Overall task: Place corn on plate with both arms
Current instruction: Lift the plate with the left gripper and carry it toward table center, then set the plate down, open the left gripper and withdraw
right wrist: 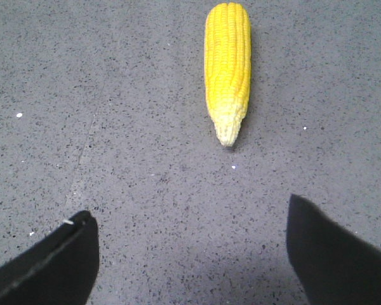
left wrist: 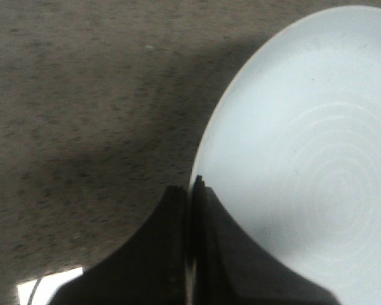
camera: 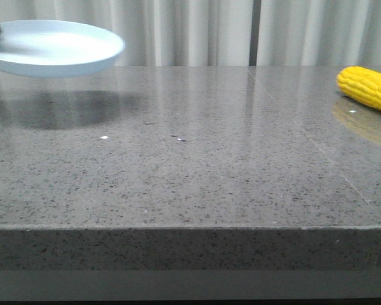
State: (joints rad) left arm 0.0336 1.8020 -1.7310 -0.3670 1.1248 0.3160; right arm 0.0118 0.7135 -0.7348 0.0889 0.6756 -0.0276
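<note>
The pale blue-white plate (camera: 51, 47) hangs above the grey table at the far left, its shadow on the surface below. My left gripper (left wrist: 190, 190) is shut on the plate (left wrist: 305, 159) at its rim, one finger above and one below. The yellow corn (camera: 368, 88) lies on the table at the far right, partly cut off by the frame. In the right wrist view the corn (right wrist: 227, 67) lies with its pale tip pointing toward my right gripper (right wrist: 190, 216). That gripper is open, hovering short of the corn with only bare table between its fingers.
The grey speckled table (camera: 190, 165) has its front edge close to the camera. A seam in the tabletop (camera: 317, 143) runs from the back toward the front on the right side. White curtains (camera: 241, 32) hang behind the table.
</note>
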